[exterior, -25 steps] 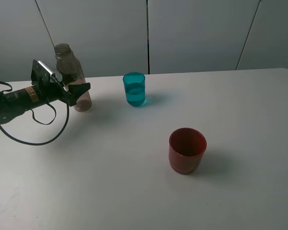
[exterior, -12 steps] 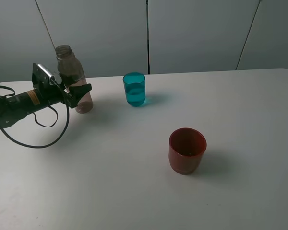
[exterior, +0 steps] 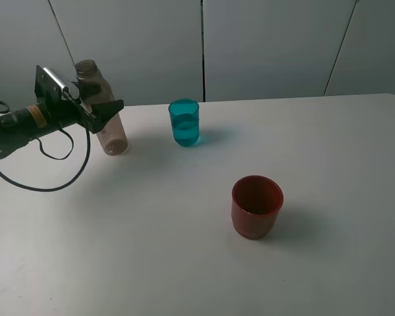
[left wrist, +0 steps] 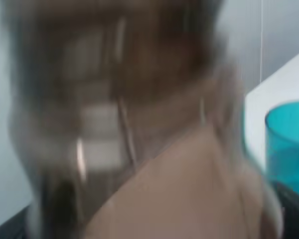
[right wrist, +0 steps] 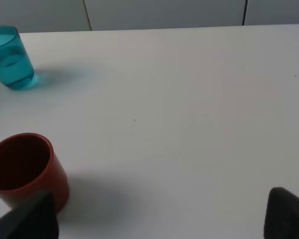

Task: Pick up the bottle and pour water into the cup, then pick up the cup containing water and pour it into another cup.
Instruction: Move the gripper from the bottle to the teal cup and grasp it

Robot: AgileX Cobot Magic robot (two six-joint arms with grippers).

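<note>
Surface [exterior: 329, 151]: white.
Bottle [exterior: 113, 135]: upright, at left jaws, one finger across its front; hold cannot be told.
Red cup [exterior: 257, 207]: just ahead of right jaws, which stand wide and empty.
Teal cup [exterior: 184, 123]: holds water, near left jaws.

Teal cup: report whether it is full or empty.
Partly filled: the teal cup stands upright with a darker water line partway up its wall.
</note>
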